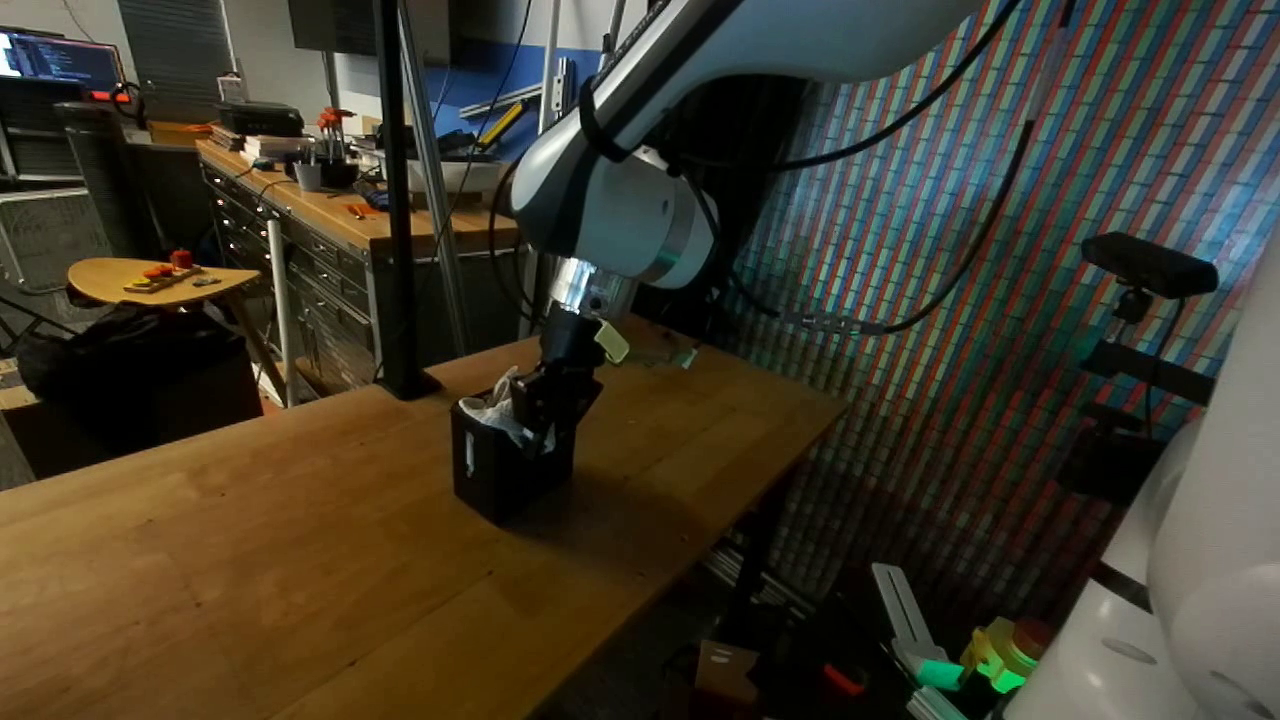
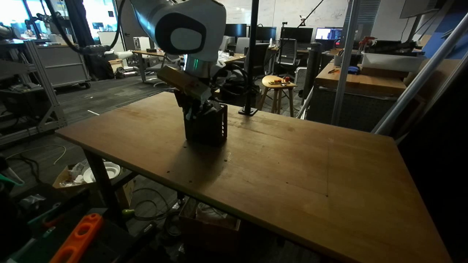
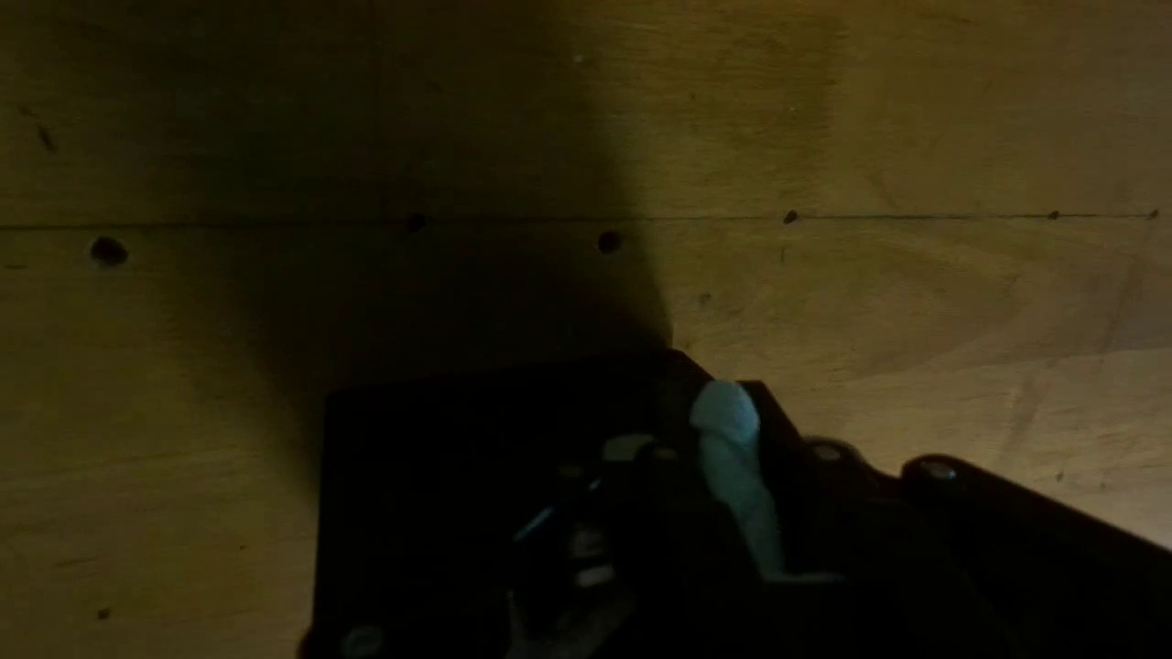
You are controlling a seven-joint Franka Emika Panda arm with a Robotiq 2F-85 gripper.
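My gripper (image 1: 541,428) points down into black box (image 1: 530,484) on wooden table (image 1: 300,560); cannot tell if jaws stand apart or pinch anything. Crumpled white material (image 1: 490,410) pokes above box rim, at gripper's nine o'clock in an exterior view.

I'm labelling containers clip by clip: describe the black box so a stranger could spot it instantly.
Find the large wooden table. On it, under the gripper, stands an open-topped black box. Unlike the tall black post nearby, it is boxy, with pale crumpled material at its rim.
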